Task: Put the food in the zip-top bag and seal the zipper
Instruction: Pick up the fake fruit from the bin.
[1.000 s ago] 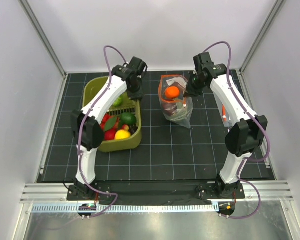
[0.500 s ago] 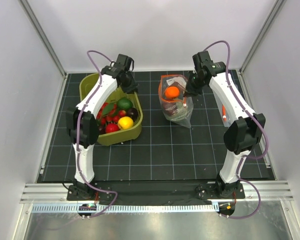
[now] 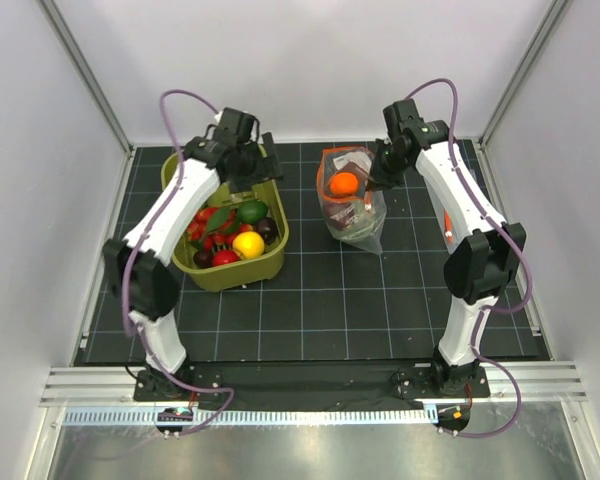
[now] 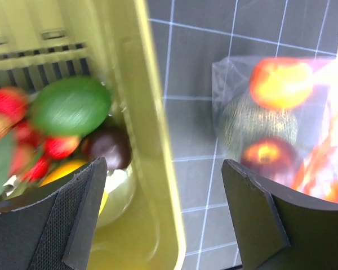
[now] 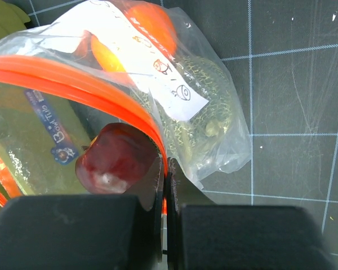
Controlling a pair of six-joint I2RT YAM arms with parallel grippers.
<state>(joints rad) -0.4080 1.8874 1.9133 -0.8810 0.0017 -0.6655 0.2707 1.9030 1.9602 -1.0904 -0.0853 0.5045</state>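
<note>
The clear zip-top bag [image 3: 353, 205] stands on the mat, its mouth open. In it lie an orange [image 3: 344, 183], a pale-green mottled fruit [image 5: 205, 109] and a dark red one [image 5: 115, 160]. My right gripper [image 3: 372, 184] is shut on the orange-red zipper [image 5: 101, 84] at the bag's right side, pinching the strip between its pads [image 5: 164, 180]. My left gripper [image 4: 166, 219] is open and empty, its jaws straddling the right rim of the olive-green basket [image 4: 152, 112]. More food sits in the basket: a green piece [image 4: 70, 104], a dark purple one [image 4: 108, 147], a yellow one [image 3: 247, 244] and red ones.
The olive-green basket [image 3: 270, 268] sits left of the bag on the black gridded mat, with a gap of less than one grid square between them. Grey walls enclose the mat at the back and both sides. An orange object [image 3: 448, 222] lies partly behind the right arm.
My left gripper has opened and risen a little over the basket's far right rim. The right gripper and bag have stayed put.
</note>
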